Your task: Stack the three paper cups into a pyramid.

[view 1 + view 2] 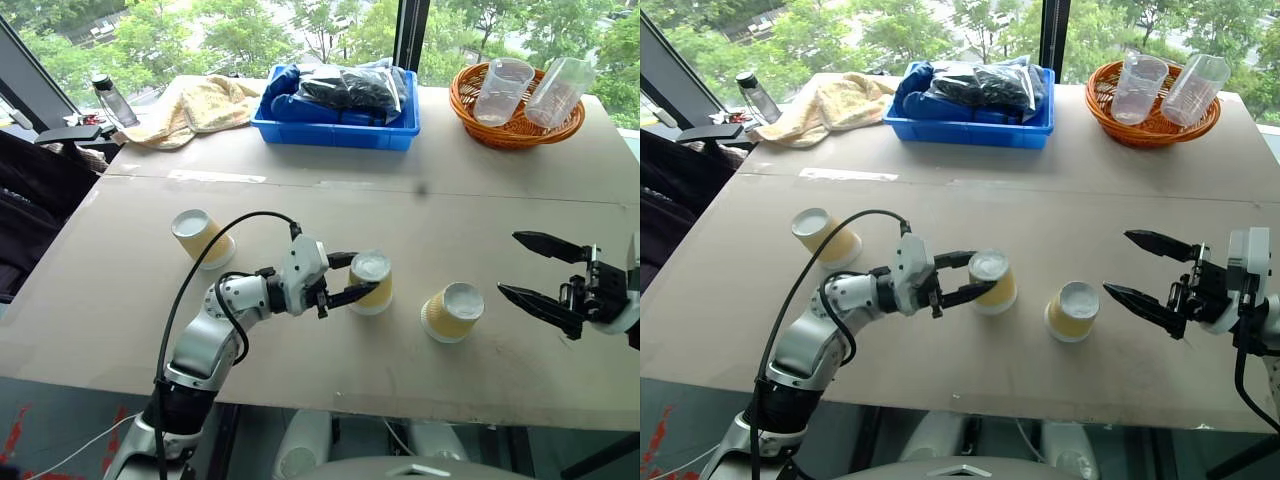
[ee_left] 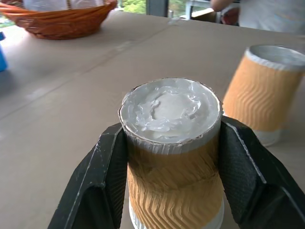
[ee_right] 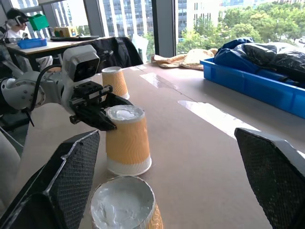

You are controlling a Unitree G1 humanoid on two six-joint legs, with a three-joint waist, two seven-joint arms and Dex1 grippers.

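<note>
Three paper cups stand upside down on the brown table, white bases up. My left gripper is shut on the middle paper cup, its black fingers pressing both sides just under the base; the cup's rim still rests on the table. A second paper cup stands just to its right, a short gap apart. The third paper cup sits farther left, behind my left arm. My right gripper hangs open to the right of the second cup, with nothing between its fingers.
At the back stand a blue bin of dark bags, an orange basket with two clear plastic cups, a yellow towel and a water bottle. A black chair is off the table's left edge. People sit in the far background.
</note>
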